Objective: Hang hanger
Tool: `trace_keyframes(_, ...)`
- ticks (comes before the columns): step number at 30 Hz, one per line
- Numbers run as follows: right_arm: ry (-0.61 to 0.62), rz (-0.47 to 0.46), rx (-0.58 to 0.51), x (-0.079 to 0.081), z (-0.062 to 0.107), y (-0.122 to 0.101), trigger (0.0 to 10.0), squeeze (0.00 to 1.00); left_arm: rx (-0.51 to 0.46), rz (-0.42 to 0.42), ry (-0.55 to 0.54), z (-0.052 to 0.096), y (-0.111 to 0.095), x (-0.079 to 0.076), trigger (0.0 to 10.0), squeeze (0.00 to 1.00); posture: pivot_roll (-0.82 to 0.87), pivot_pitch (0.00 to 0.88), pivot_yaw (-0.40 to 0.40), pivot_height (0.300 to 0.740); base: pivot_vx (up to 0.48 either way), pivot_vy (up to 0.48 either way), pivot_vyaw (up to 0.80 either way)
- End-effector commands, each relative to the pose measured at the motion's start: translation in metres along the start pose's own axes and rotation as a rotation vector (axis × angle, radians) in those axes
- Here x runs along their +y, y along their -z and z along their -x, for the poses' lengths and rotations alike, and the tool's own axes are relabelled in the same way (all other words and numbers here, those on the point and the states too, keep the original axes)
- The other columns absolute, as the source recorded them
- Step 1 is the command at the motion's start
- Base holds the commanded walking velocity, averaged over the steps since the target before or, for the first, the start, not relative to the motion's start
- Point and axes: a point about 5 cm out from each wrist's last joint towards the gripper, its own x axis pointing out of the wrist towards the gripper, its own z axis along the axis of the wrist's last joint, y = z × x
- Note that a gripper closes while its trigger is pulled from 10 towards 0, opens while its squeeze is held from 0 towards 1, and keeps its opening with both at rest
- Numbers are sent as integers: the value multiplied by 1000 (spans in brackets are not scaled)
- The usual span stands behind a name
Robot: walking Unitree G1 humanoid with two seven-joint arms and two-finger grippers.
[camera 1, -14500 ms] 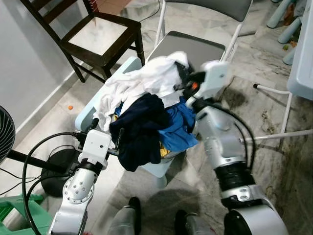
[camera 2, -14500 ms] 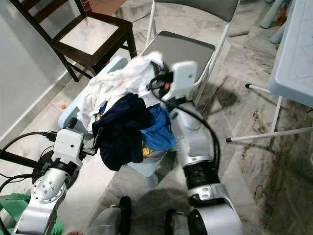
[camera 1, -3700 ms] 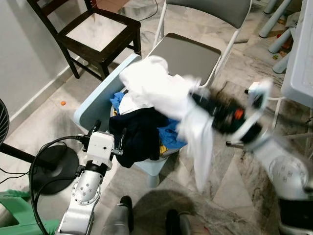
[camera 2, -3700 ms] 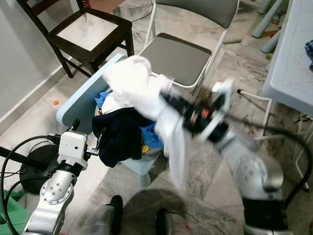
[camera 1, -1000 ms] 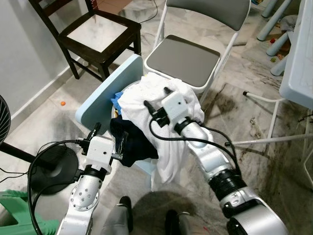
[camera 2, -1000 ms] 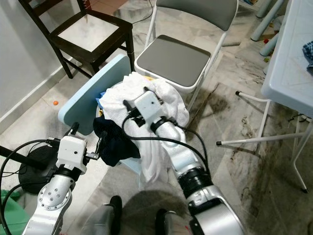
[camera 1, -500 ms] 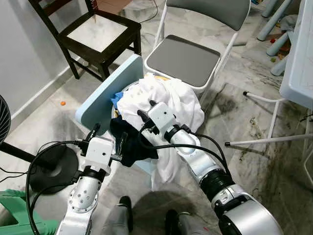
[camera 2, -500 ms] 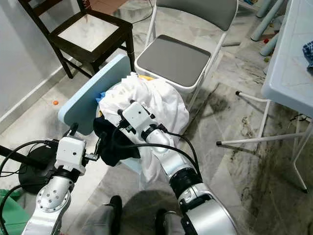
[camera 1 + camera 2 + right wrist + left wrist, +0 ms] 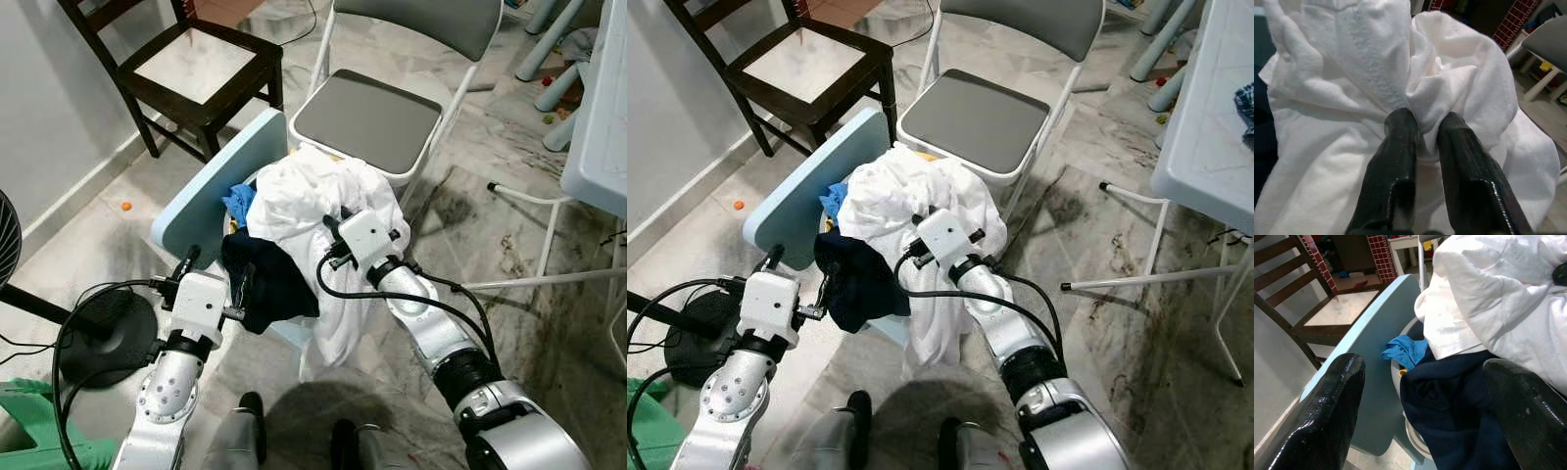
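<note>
Right end effector (image 9: 1420, 127) pinching white garment (image 9: 1352, 73), left end effector (image 9: 1420, 396) spread near navy cloth (image 9: 1459, 401)

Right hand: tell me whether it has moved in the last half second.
Yes. The right hand, shut on the white garment, has shifted toward the robot's right, away from the blue chair's backrest.

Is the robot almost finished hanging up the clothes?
No, it looks early on. The right gripper is shut on a fold of the white garment, which lies on the pile in the grey-white basket and drapes over its edge. The left gripper is open beside the dark navy garment. No hanger can be seen, so the hanging is all left.
</note>
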Motion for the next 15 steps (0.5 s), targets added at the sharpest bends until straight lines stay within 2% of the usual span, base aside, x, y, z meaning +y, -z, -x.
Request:
trace_keyframes(1,-17,-40,1,-3,10,7,0,0,21,-3,11,3,4,-2,10000,0,316,314,-70,740,0,0,0)
trace_keyframes(2,-17,-40,1,-3,10,7,0,0,21,-3,11,3,4,-2,10000,0,316,314,-70,740,0,0,0)
trace_keyframes(4,-104,-88,-16,0,18,9,0,0,21,-5,10,3,4,-2,10000,0,316,315,-69,740,0,0,0)
trace_keyframes(5,-104,-88,-16,0,18,9,0,0,21,-5,10,3,4,-2,10000,0,316,315,-69,740,0,0,0)
trace_keyframes(9,-230,-144,-42,3,28,7,0,0,23,-9,4,3,4,-1,10000,0,315,316,-67,740,0,0,0)
trace_keyframes(15,-361,-212,-51,-9,41,5,0,0,23,-15,3,3,5,1,10000,0,315,316,-62,740,0,0,0)
